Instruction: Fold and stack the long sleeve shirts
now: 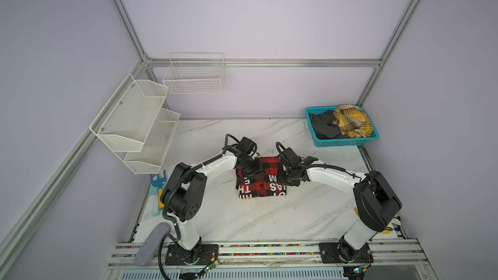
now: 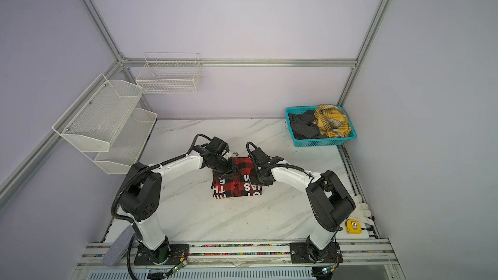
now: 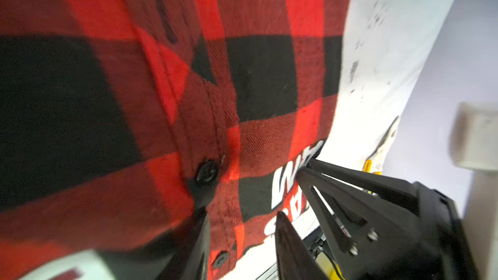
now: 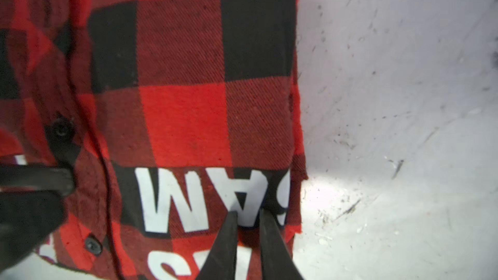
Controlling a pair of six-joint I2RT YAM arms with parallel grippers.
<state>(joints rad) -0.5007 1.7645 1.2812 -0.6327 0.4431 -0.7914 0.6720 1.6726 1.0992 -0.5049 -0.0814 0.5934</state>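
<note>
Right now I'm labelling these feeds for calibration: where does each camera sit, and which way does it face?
Both top views: high over the robot's bases, looking down and forward at the marble table, both arms, the folded red-and-black check shirt and the teal basket.
Left wrist: on its arm, close over the shirt; the left end effector shows, the right end effector beyond.
Right wrist: on its arm, close over the shirt's white letters; both end effectors show.
Shared: both wrist views catch the shirt's black buttons.
</note>
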